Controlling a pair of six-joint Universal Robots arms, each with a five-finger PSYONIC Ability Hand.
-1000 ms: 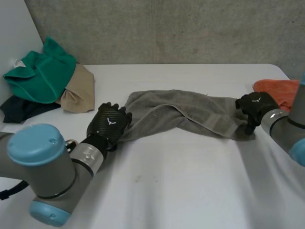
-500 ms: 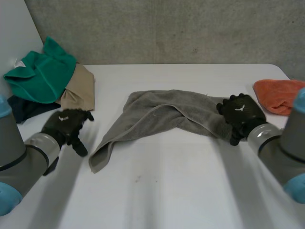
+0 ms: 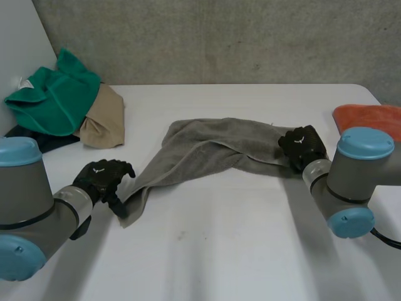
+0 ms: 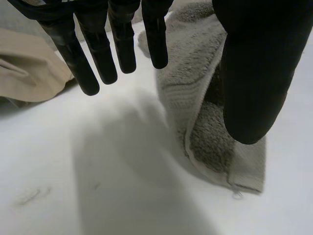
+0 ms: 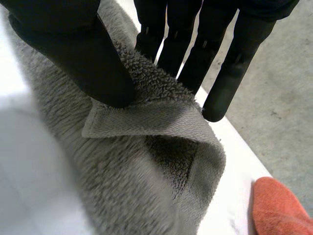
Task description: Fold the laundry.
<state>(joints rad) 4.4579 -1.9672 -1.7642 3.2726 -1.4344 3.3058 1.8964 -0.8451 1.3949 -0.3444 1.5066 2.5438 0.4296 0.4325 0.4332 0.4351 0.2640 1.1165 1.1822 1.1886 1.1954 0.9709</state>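
Towel [image 3: 213, 150]: terry cloth, rough looped pile, flat woven hem band.
Table [image 3: 219, 251]: smooth, matt.
Left hand [image 3: 100, 179], right hand [image 3: 302, 145]: smooth, slight sheen.
Orange cloth [image 3: 369, 116]: fuzzy pile.
Wall [image 3: 219, 37]: rough matt concrete.

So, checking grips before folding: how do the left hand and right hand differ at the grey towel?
The right hand pinches a corner of the grey towel between thumb and fingers; the left hand is open, holding nothing. The right hand is at its right end, the left hand by its left end. Both are black.

Head camera looks down from behind; close wrist cameras apparently share the grey towel [image 3: 207, 147].
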